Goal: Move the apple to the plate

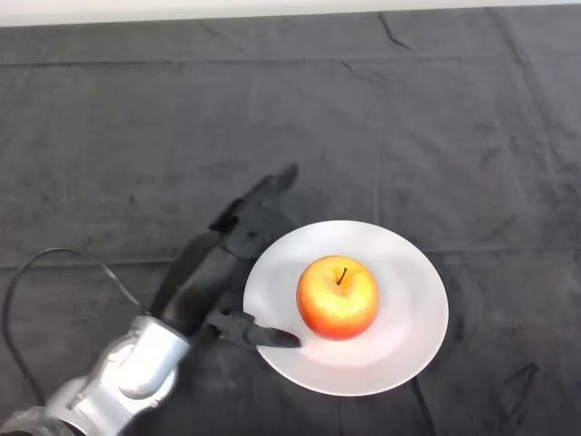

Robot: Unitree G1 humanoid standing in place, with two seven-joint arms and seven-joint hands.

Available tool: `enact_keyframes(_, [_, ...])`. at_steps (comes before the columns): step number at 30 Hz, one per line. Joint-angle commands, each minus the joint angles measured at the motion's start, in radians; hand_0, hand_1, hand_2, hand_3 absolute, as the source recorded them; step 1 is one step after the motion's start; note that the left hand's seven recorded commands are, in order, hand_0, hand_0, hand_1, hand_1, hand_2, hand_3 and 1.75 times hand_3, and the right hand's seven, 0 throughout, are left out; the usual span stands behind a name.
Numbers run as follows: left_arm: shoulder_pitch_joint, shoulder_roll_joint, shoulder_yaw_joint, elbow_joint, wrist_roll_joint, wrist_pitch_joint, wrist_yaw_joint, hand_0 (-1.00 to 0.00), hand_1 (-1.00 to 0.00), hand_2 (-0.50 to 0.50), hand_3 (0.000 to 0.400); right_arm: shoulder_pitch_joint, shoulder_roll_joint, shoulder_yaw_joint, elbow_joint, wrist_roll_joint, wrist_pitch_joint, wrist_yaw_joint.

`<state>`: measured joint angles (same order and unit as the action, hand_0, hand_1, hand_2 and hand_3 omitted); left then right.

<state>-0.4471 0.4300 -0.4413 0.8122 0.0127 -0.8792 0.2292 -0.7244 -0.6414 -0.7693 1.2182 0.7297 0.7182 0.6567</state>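
A red and yellow apple [338, 296] stands upright, stem up, in the middle of a white plate [408, 331] on the dark cloth. My left hand [213, 272] is at the plate's left edge, just left of the apple and apart from it. Its fingers [263, 195] reach straight out toward the back, beside the plate's far-left rim. Its thumb [259, 334] lies over the plate's near-left rim. The hand is open and holds nothing.
The dark cloth [436, 118] covers the whole table, with a few creases. A pale strip [272, 9] runs along the table's far edge.
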Motion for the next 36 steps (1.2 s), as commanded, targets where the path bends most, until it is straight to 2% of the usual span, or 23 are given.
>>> enact_keyframes(1, [0.023,0.071,0.051,0.050,-0.038,-0.037,-0.016,0.00,0.00,0.00,0.000,-0.007,-0.021,-0.0148,-0.009,0.0183,-0.004,-0.0017])
enact_keyframes(14, [0.042,0.115,0.234,0.156,-0.220,-0.102,-0.107,0.00,0.00,0.00,0.000,-0.007,-0.022,-0.0148,-0.007,0.0181,-0.004,-0.0011])
enact_keyframes(26, [0.055,0.150,0.406,0.245,-0.381,-0.120,-0.211,0.00,0.00,0.00,0.000,-0.008,-0.023,-0.0149,-0.005,0.0179,-0.004,-0.0001])
enact_keyframes(36, [0.047,0.159,0.520,0.310,-0.454,-0.114,-0.255,0.00,0.00,0.00,0.000,-0.009,-0.024,-0.0149,-0.003,0.0177,-0.004,0.0008])
